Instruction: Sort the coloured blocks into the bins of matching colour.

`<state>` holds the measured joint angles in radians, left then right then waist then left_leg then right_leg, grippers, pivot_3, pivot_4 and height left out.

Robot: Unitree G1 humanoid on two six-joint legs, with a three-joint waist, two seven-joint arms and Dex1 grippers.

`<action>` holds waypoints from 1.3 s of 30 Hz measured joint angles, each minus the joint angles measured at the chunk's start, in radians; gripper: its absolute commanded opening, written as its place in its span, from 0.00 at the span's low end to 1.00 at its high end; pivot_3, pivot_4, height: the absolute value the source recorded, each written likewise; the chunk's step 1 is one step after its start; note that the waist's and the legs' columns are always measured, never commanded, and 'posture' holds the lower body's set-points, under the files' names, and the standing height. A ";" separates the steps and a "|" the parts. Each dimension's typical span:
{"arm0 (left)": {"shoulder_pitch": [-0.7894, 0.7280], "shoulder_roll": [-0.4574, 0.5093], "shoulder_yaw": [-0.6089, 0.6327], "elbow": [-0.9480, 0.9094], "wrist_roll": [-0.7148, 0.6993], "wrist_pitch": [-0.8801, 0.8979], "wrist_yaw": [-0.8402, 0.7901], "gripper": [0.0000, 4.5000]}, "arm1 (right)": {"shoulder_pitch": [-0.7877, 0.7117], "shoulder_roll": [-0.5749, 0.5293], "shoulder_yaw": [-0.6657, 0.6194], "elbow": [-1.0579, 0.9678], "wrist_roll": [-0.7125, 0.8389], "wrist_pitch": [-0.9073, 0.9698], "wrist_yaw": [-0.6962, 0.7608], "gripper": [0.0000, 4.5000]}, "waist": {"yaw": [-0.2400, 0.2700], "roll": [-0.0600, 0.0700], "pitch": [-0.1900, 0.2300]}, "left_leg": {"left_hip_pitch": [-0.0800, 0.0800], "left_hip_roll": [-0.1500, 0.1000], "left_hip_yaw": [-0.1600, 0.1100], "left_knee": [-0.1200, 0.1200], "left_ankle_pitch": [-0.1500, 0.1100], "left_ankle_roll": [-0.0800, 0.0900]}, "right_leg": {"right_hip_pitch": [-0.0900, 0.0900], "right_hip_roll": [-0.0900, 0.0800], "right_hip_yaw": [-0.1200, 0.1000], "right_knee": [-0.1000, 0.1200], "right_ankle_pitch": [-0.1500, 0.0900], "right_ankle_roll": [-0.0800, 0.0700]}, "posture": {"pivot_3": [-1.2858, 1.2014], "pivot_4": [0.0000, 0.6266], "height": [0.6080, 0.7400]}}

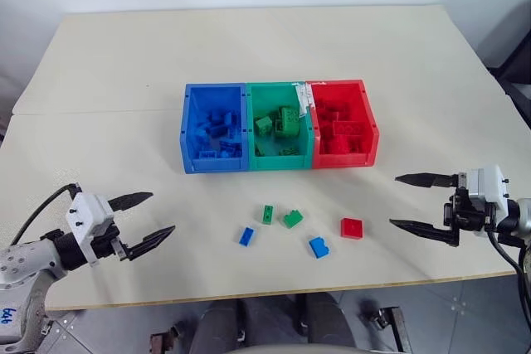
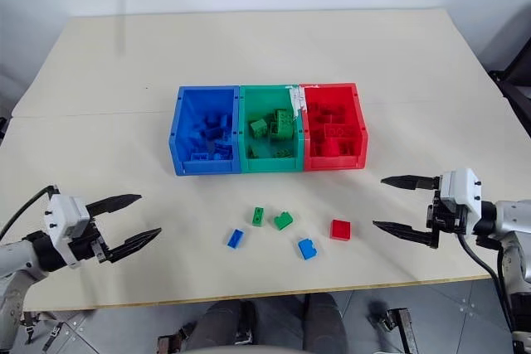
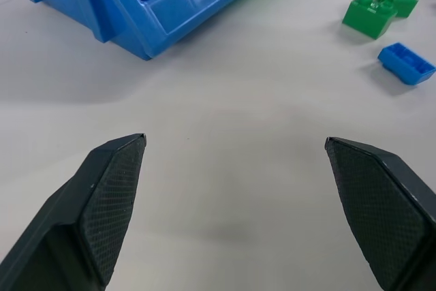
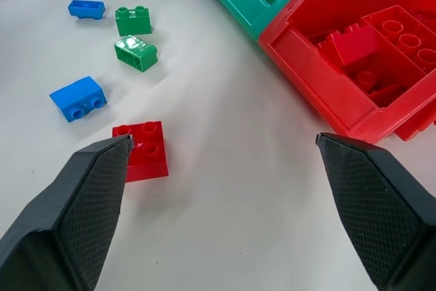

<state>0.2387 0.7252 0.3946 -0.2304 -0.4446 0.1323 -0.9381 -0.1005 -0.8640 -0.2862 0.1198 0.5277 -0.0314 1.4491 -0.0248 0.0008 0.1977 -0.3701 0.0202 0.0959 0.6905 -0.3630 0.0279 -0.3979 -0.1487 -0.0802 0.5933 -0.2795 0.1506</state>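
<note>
Left eye view, and we have three bins side by side at mid-bench: blue bin [image 1: 191, 134] on the left, green bin [image 1: 253, 126] in the middle, red bin [image 1: 371, 126] on the right, walls touching. Each already carries a heap of bricks of its own colour; too jumbled to count.

Five bricks lie loose on the bench [image 1: 116, 64], nearer than the bins. Count them: two blue, two green, one red. Left to right, a small blue brick [image 1: 246, 236], a green brick [image 1: 268, 214], a second green brick [image 1: 292, 219] just beside it, a larger blue brick [image 1: 319, 247], and the red brick [image 1: 352, 228] furthest right.

The left hand [image 1: 149, 217] hovers at the near left, fingers spread wide, nothing in them. The right hand [image 1: 425, 202] hovers at the near right, also wide and empty, pointing in toward the loose bricks.

So we look to be between picks, most of the sorting done, five to go. The right wrist view has the red brick sitting close to one fingertip, so that looks the handiest target: drop the right hand over it, close, then carry it to the red bin just beyond. The small blue brick suits the left hand.
</note>
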 measured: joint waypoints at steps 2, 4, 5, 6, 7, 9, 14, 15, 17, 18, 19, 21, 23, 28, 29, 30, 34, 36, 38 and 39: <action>-0.009 0.000 -0.009 0.001 0.007 -0.001 0.005 1.00 | 0.000 0.000 0.000 0.000 0.001 -0.009 0.000 1.00 | 0.000 0.000 0.000 | 0.000 0.000 0.000 0.000 0.000 0.000 | 0.000 0.000 0.000 0.000 0.000 0.000 | 0.52 0.24 1.00; -0.038 -0.001 -0.025 0.001 0.010 -0.001 0.008 1.00 | 0.008 0.000 -0.003 -0.001 0.002 -0.012 0.000 1.00 | 0.005 0.000 0.000 | 0.000 0.000 0.000 0.000 0.000 0.000 | 0.000 0.000 0.000 0.000 0.000 0.000 | 0.52 0.24 1.00; -0.049 -0.001 -0.032 0.001 0.010 0.001 0.007 1.00 | 0.018 0.000 -0.007 -0.001 0.004 -0.014 0.001 1.00 | 0.006 0.000 0.000 | 0.000 0.000 0.000 0.001 0.000 0.000 | 0.000 0.000 0.000 0.000 0.000 0.000 | 0.52 0.24 1.00; -0.064 -0.001 -0.047 0.000 0.009 0.002 0.001 1.00 | 0.037 0.000 -0.023 0.000 0.007 -0.015 0.002 1.00 | 0.010 0.000 0.000 | 0.000 0.000 0.000 0.000 0.000 0.000 | 0.000 0.000 0.000 0.000 0.000 0.000 | 0.52 0.24 1.00; -0.076 -0.001 -0.067 0.000 0.012 0.000 -0.006 1.00 | 0.056 -0.002 -0.043 0.004 0.011 -0.016 0.004 1.00 | 0.015 0.000 0.000 | 0.000 -0.001 0.000 0.000 0.000 0.000 | 0.000 0.000 0.000 0.000 0.000 0.000 | 0.52 0.24 1.00; -0.103 -0.003 -0.129 -0.001 0.035 -0.004 -0.016 1.00 | 0.099 -0.026 -0.088 0.020 0.012 -0.021 0.012 1.00 | 0.024 0.000 0.000 | 0.000 -0.002 0.000 0.001 0.000 0.001 | 0.000 0.000 0.000 0.000 0.000 0.000 | 0.52 0.24 1.00; -0.159 -0.056 -0.300 -0.067 0.053 -0.002 -0.032 1.00 | 0.213 -0.075 -0.229 0.130 0.000 -0.128 0.052 1.00 | 0.032 -0.001 -0.001 | 0.000 -0.002 0.001 0.001 -0.001 0.003 | 0.002 -0.001 0.000 -0.001 0.000 0.001 | 0.52 0.24 1.00; -0.173 -0.056 -0.323 -0.072 0.056 -0.003 -0.040 1.00 | 0.231 -0.076 -0.242 0.139 -0.003 -0.146 0.053 1.00 | 0.031 -0.001 -0.001 | 0.001 -0.002 0.001 0.001 -0.001 0.003 | 0.002 0.000 0.000 -0.001 0.000 0.001 | 0.52 0.24 1.00; -0.209 -0.056 -0.359 -0.083 0.056 -0.003 -0.060 1.00 | 0.263 -0.078 -0.246 0.167 -0.030 -0.193 0.065 1.00 | 0.026 -0.001 -0.001 | 0.001 -0.003 0.001 0.002 0.000 0.002 | 0.002 0.000 0.000 0.000 0.000 0.001 | 0.52 0.24 1.00; -0.217 -0.056 -0.372 -0.095 0.053 -0.003 -0.067 1.00 | 0.283 -0.079 -0.245 0.177 -0.040 -0.216 0.071 1.00 | 0.024 -0.001 -0.001 | 0.001 -0.003 0.001 0.002 0.000 0.001 | 0.002 0.000 0.000 0.000 0.000 0.001 | 0.52 0.24 1.00; -0.218 -0.056 -0.377 -0.108 0.051 -0.003 -0.071 1.00 | 0.289 -0.079 -0.245 0.186 -0.046 -0.224 0.072 1.00 | 0.020 -0.001 -0.001 | 0.002 -0.003 0.002 0.002 0.000 0.001 | 0.002 0.000 0.000 0.000 0.000 0.001 | 0.52 0.24 1.00; -0.218 -0.050 -0.384 -0.139 0.037 0.002 -0.085 1.00 | 0.275 -0.079 -0.235 0.190 -0.047 -0.218 0.063 1.00 | 0.011 -0.001 -0.001 | 0.003 0.000 0.004 0.003 0.000 0.001 | 0.002 0.000 0.000 0.001 0.000 0.001 | 0.52 0.24 1.00; -0.210 -0.045 -0.382 -0.171 0.016 0.018 -0.091 1.00 | 0.255 -0.079 -0.203 0.154 -0.046 -0.184 0.051 1.00 | 0.006 0.000 -0.001 | 0.003 0.001 0.003 0.005 0.000 0.001 | 0.002 0.000 0.000 0.000 0.000 0.001 | 0.52 0.24 1.00; -0.151 -0.038 -0.352 -0.193 -0.001 0.032 -0.088 1.00 | 0.200 -0.066 -0.049 0.000 -0.046 -0.062 0.020 1.00 | 0.000 0.000 0.000 | 0.003 0.002 0.002 0.008 0.000 0.000 | 0.002 0.000 0.000 0.002 0.000 0.000 | 0.52 0.24 1.00; -0.132 -0.037 -0.338 -0.194 -0.001 0.025 -0.089 1.00 | 0.171 -0.066 -0.008 -0.020 -0.053 -0.025 0.011 1.00 | 0.000 0.000 0.000 | 0.003 0.002 0.002 0.008 0.000 0.000 | 0.002 0.000 0.000 0.002 0.000 0.000 | 0.52 0.24 1.00; -0.121 -0.037 -0.329 -0.194 -0.001 0.018 -0.090 1.00 | 0.151 -0.066 0.022 -0.037 -0.058 0.005 0.004 1.00 | 0.000 0.000 0.000 | 0.002 0.002 0.002 0.008 0.000 0.000 | 0.002 -0.001 0.000 0.002 0.000 0.000 | 0.52 0.24 1.00; -0.063 -0.034 -0.274 -0.194 -0.007 -0.002 -0.098 1.00 | 0.059 -0.050 0.144 -0.069 -0.097 0.079 -0.022 1.00 | 0.001 0.000 0.000 | 0.001 0.002 0.001 0.008 -0.001 -0.001 | 0.001 -0.001 -0.001 0.002 0.000 -0.001 | 0.52 0.24 1.00; -0.032 -0.032 -0.233 -0.188 -0.009 -0.006 -0.098 1.00 | 0.004 -0.014 0.195 -0.061 -0.122 0.078 -0.034 1.00 | 0.000 0.000 0.000 | 0.001 0.002 0.000 0.008 -0.001 -0.001 | 0.001 -0.001 -0.001 0.001 0.000 -0.002 | 0.52 0.24 1.00; -0.008 -0.030 -0.204 -0.184 -0.010 -0.014 -0.097 1.00 | -0.027 0.017 0.231 -0.046 -0.136 0.077 -0.040 1.00 | 0.003 0.000 0.000 | 0.000 0.002 0.000 0.008 -0.001 -0.001 | 0.000 -0.001 -0.002 0.001 0.000 -0.002 | 0.52 0.24 1.00; 0.002 -0.030 -0.195 -0.181 -0.008 -0.021 -0.097 1.00 | -0.035 0.024 0.248 -0.037 -0.146 0.074 -0.040 1.00 | 0.005 0.000 0.000 | 0.000 0.002 0.000 0.008 -0.001 -0.001 | 0.000 -0.001 -0.002 0.001 0.000 -0.002 | 0.52 0.24 1.00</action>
<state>0.2406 0.6950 0.1999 -0.4113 -0.4529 0.1113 -1.0347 -0.1359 -0.8396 -0.0384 0.0824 0.3816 0.0430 1.4093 -0.0194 0.0013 0.1974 -0.3700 0.0223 0.0956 0.6983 -0.3642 0.0270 -0.3975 -0.1495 -0.0827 0.5944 -0.2799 0.1486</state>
